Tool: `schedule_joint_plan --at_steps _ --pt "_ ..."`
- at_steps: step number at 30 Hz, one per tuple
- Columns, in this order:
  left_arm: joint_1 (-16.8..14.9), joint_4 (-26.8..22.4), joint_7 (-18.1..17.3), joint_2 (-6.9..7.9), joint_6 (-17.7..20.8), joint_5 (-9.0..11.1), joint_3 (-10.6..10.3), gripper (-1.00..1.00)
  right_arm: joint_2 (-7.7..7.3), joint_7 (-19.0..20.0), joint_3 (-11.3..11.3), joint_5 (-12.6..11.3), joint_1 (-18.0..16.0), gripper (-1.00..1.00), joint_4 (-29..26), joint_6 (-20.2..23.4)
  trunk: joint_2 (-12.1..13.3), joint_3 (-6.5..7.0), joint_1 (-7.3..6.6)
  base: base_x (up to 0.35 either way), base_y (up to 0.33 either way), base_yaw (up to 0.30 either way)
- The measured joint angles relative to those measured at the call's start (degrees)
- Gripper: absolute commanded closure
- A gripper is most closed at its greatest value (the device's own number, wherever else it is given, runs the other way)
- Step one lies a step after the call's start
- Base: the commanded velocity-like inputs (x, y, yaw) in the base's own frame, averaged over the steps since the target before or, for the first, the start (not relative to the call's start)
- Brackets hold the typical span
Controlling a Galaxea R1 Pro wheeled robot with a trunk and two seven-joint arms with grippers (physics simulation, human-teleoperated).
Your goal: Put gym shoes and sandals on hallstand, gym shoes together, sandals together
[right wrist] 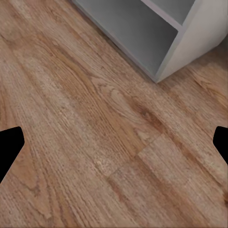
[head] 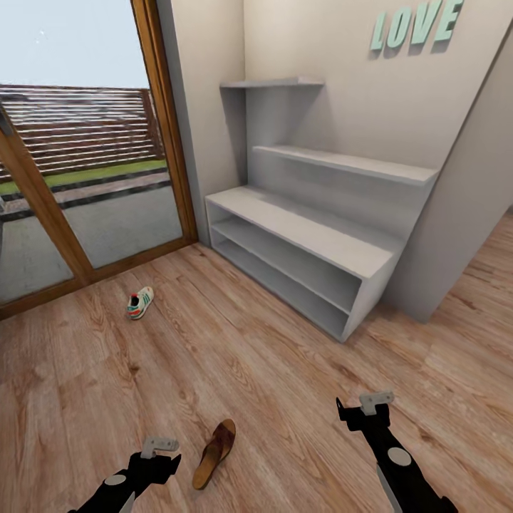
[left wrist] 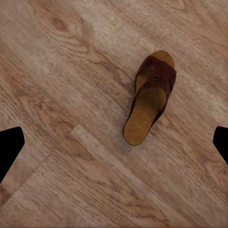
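Note:
One gym shoe (head: 140, 303), white with green stripes, lies on the corridor floor (head: 271, 370) near the glass door. One brown sandal (head: 215, 452) lies on the planks just right of my left gripper (head: 162, 462). In the left wrist view the sandal (left wrist: 152, 97) sits ahead of the open left gripper (left wrist: 114, 142), apart from both fingertips (left wrist: 9, 147). My right gripper (head: 365, 415) hovers open over bare floor, short of the hallstand (head: 306, 231). Its near corner (right wrist: 175, 47) shows in the right wrist view. The second shoe and second sandal are out of view.
A wood-framed glass door (head: 92, 214) closes the left side, with a terrace beyond. A grey wall corner (head: 456, 214) juts out right of the hallstand. Teal LOVE letters (head: 417, 27) hang above two staggered wall shelves (head: 342, 162).

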Motion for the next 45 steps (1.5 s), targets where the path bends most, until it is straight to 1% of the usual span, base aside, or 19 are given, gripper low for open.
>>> schedule_joint_plan --at_steps 19,45 --pt "0.00 0.26 0.00 0.00 0.00 0.00 -0.04 -1.00 -0.08 -0.01 -0.05 0.02 0.00 -1.00 -0.15 0.02 -7.62 -3.41 4.17 0.000 0.000 0.000" --pt "0.00 0.36 0.00 0.08 0.00 0.00 -0.04 -1.00 0.25 -0.08 -0.12 -0.07 0.00 -1.00 -0.24 0.11 -18.05 -7.99 9.89 0.000 0.000 -0.003"
